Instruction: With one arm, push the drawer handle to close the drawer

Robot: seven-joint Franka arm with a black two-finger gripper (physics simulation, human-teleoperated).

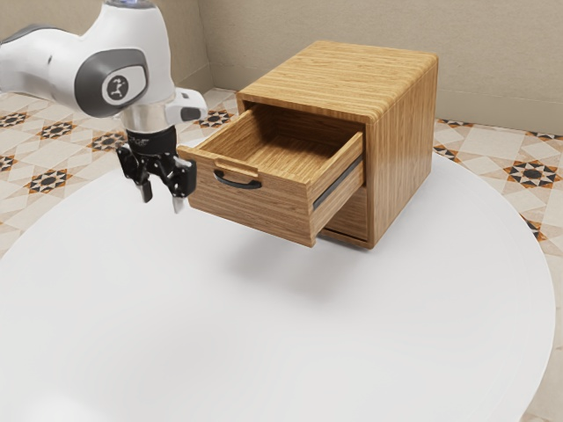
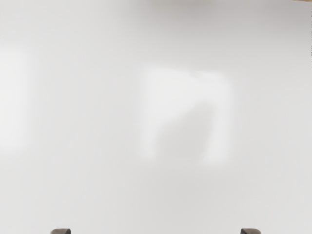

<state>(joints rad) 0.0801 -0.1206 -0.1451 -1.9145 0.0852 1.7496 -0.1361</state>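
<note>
The gripper hangs over the table in the exterior view, fingers pointing down and apart with nothing between them. It stands just in front of the drawer's left end, about level with the drawer front. In the wrist view the tips of the open gripper stand wide apart at the lower edge. The wooden drawer is pulled well out of its cabinet, its inside bare. A curved black handle is fixed near the top of its front, to the gripper's right in the exterior view.
A round white table carries the cabinet. Below the pulled-out drawer, part of a lower wooden front shows. The cabinet top is flat wood. Patterned floor tiles and a beige wall lie behind.
</note>
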